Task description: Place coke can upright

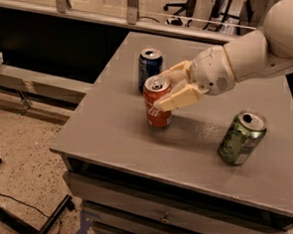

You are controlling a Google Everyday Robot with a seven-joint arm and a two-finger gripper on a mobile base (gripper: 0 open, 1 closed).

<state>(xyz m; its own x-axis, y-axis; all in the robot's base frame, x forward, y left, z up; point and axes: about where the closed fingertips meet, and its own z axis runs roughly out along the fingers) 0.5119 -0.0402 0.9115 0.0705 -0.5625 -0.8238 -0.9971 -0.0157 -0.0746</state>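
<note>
Standing upright on the grey flat-topped table point(110, 136), the red-orange aluminium coke can point(158, 115) is being released by the cream two-finger gripper point(162, 93).

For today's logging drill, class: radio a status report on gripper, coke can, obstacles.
Gripper over table, opening around coke can. Coke can upright on table. Blue can close behind it; green can well clear.

White rounded arm point(260, 51) ends in seemingly cream pincer point(159, 93).
</note>
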